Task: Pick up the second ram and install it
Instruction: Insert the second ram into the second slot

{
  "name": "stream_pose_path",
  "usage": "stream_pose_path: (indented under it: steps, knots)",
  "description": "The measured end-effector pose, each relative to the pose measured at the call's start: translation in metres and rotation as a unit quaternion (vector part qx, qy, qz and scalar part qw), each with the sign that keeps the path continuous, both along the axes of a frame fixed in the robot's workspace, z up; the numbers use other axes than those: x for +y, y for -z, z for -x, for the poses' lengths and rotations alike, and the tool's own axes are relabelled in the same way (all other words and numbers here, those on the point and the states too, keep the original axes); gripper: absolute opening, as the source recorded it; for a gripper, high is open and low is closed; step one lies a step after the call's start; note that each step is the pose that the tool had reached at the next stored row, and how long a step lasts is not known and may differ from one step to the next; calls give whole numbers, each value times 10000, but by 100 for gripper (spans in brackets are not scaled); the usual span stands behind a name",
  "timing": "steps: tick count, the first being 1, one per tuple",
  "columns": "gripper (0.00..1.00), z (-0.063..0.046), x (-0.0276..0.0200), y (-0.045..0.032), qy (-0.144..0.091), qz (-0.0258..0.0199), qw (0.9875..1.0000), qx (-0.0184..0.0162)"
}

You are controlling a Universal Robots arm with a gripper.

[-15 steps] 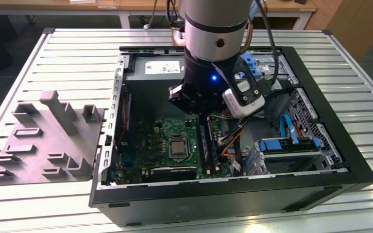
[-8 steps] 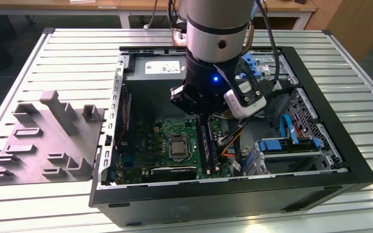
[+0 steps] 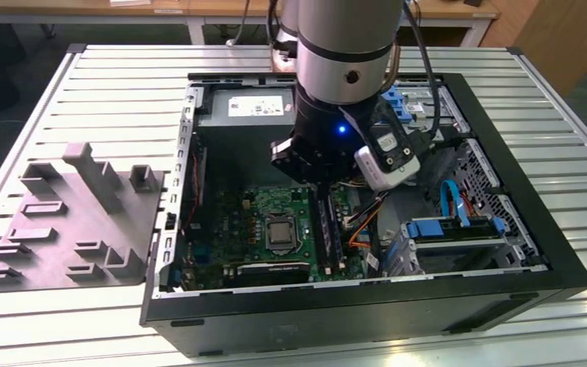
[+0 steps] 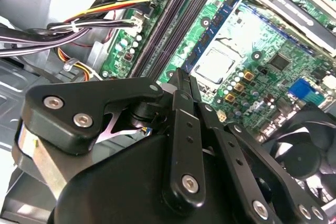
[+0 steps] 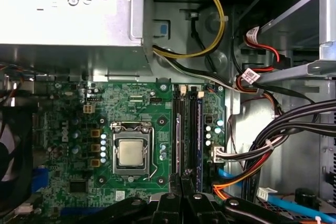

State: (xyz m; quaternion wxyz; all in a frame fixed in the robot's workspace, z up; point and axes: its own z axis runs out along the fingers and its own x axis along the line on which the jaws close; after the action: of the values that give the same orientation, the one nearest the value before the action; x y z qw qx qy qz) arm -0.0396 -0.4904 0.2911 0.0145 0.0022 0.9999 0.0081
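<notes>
Jaws first: the gripper (image 4: 181,76) has its two black fingers pressed together at the tips, with the second ram pinched between them by its end. In the second wrist view those tips sit right at the near end of the second ram (image 4: 218,27). That's the dark-blue stick held above the board, not yet in a slot.

So where does the job stand? The pick-up looks done: the stick is in the fingers, not yet in its slot. I'd judge this as the carrying stage, with the closed fingers gripping the end of the stick. How the slot's latches stand is too small to tell, so that part I'd leave open.

Moving outward, the black slots (image 4: 170,24) run alongside. In the first wrist view the only blue stick is the one at the gripper tips.

Around them lies the green motherboard (image 5: 68,124), with the grey power supply (image 5: 68,24) beyond it. In the exterior view the arm (image 3: 345,53) reaches straight down into the open computer case (image 3: 375,310). A grey fixture plate (image 3: 69,229) lies on the slatted table (image 3: 120,69) at the exterior view's left, well apart from the work.
</notes>
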Motion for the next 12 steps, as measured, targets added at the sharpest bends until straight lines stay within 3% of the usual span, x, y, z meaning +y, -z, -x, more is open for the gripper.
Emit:
stream_pose_path:
  steps: [12]
  knots:
    - [12,-105,16,139,0,0,10000,0]
